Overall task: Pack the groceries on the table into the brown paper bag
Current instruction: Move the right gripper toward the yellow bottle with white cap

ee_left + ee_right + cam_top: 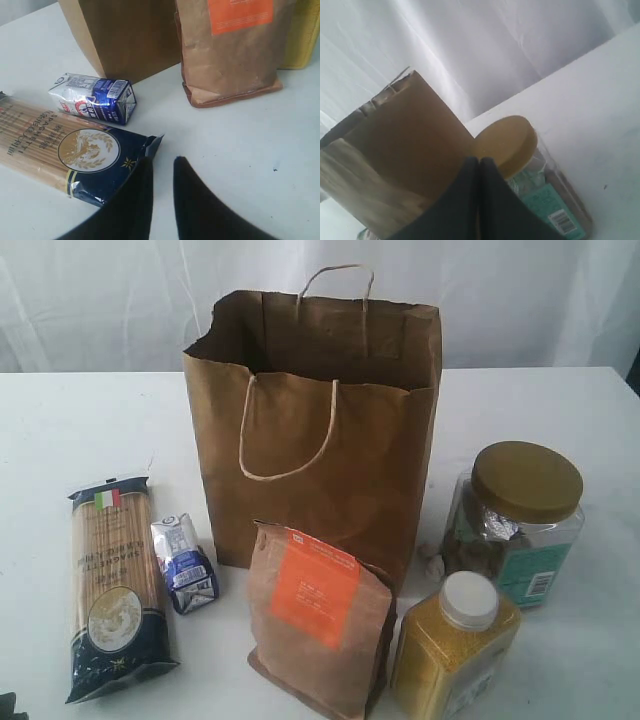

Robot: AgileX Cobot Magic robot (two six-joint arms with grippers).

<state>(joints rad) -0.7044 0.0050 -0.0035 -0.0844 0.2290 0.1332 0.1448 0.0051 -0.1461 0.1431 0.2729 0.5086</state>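
Left claw [163, 161] hangs slightly parted, right claw [479, 161] clenched, over white table [560, 410] backed by pale drapes [480, 300].

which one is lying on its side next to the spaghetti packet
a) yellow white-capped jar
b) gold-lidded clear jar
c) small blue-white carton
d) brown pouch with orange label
C: the small blue-white carton lies tipped on its side right beside the flat blue spaghetti packet.

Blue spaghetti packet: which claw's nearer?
Left. The left claw hovers right beside the blue spaghetti packet. The right claw is shut, across by the gold-lidded clear jar.
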